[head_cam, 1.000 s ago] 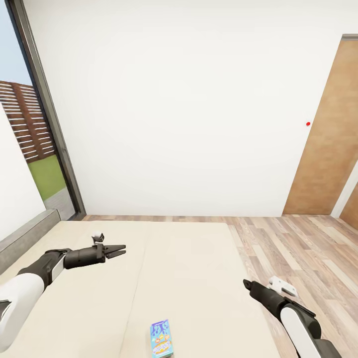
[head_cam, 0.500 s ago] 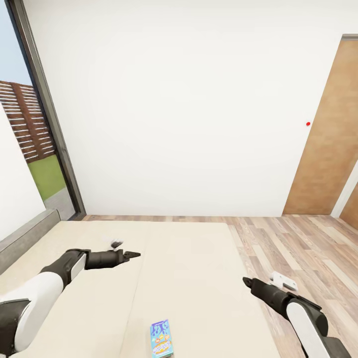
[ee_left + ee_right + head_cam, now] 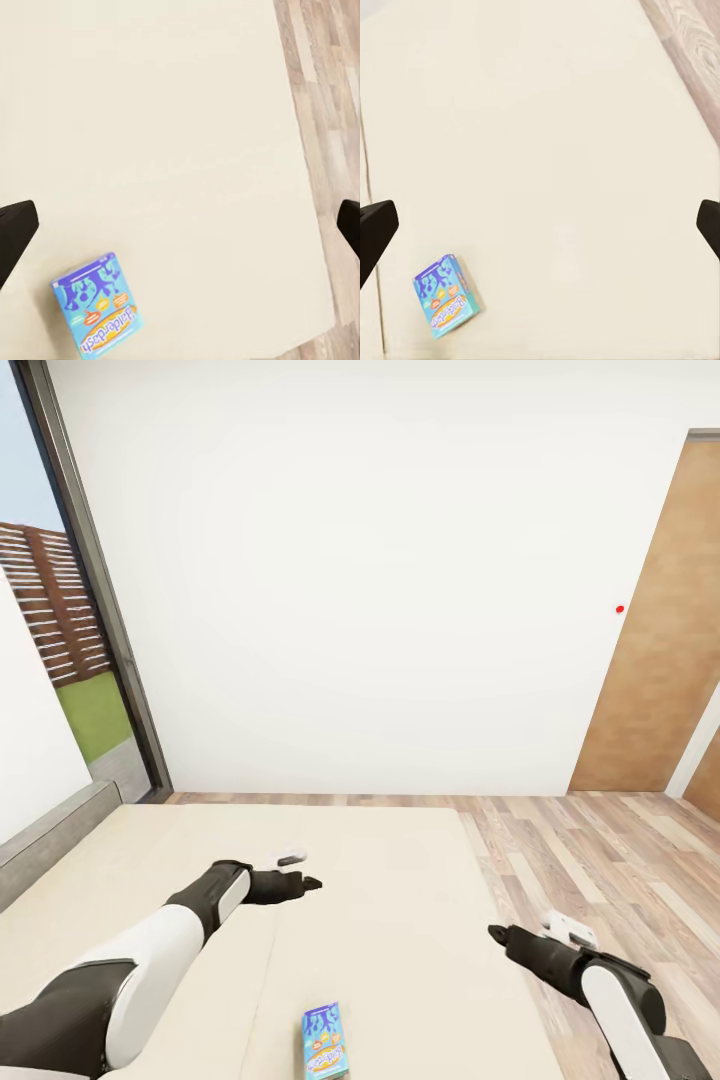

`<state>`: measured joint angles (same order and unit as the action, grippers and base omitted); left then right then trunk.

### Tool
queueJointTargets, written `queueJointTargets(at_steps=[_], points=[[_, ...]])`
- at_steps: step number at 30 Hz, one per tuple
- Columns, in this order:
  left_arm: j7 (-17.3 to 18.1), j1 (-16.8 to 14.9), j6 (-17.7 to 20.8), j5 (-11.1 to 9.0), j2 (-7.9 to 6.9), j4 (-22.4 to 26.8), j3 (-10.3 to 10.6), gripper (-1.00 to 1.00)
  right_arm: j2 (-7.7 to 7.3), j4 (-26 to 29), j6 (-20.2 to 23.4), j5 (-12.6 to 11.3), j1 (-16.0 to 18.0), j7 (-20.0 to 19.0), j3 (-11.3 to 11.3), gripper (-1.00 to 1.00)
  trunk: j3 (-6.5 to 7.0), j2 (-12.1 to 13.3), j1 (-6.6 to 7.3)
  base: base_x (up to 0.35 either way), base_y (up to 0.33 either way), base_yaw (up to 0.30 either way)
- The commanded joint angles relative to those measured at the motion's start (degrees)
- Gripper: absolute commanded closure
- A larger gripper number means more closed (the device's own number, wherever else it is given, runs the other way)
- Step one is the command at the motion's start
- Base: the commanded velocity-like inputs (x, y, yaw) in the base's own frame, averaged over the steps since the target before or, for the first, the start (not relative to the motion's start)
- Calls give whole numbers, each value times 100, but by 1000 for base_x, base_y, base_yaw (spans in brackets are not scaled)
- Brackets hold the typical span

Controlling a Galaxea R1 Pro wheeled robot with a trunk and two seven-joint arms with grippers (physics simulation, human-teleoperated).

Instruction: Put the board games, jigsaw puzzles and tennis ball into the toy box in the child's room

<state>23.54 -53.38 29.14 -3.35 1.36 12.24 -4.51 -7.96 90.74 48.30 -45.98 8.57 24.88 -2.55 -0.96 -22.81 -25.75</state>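
One board game, a small blue box with colourful print (image 3: 325,1042), lies flat on the cream bed (image 3: 380,860) near its front edge. My left gripper (image 3: 311,882) hovers over the middle of the bed, well beyond the box and slightly to its left. The left wrist view looks down on the box (image 3: 96,306), with the dark fingertips (image 3: 15,232) far apart and nothing between them. My right gripper (image 3: 496,932) hangs over the bed's right edge, to the right of the box. It is open too, and the box (image 3: 445,296) shows at the lower left of its wrist view.
Wood plank floor (image 3: 600,860) runs along the bed's right side. A brown door (image 3: 660,640) stands at the right, a white wall behind. At the left are a tall window (image 3: 60,610) and the bed's grey side rail (image 3: 50,835).
My left arm has stretched out to the right and forward over the bed, carrying its gripper toward the middle. The right arm has hardly moved. The board game lies where it was.
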Motion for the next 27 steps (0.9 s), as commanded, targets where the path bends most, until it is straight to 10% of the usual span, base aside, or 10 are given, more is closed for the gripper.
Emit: queueJointTargets(at_steps=[1, 11, 27], points=[[-261, -7, 45, -52, 69, 9, -56, -100, 17, 6, 123, -59, 26, 53, -15, -100, -10, -11, -3, 0, 0, 0], [-773, -11, -184, -128, 211, -1, -92, -100, 61, 6, 486, -68, 670, 53, 13, -100, -10, -11, -3, 0, 0, 0], [-1273, -11, 124, -136, 209, -37, -97, -100, 68, -2, 545, -69, 803, 43, 28, -100, -10, -11, -3, 0, 0, 0]])
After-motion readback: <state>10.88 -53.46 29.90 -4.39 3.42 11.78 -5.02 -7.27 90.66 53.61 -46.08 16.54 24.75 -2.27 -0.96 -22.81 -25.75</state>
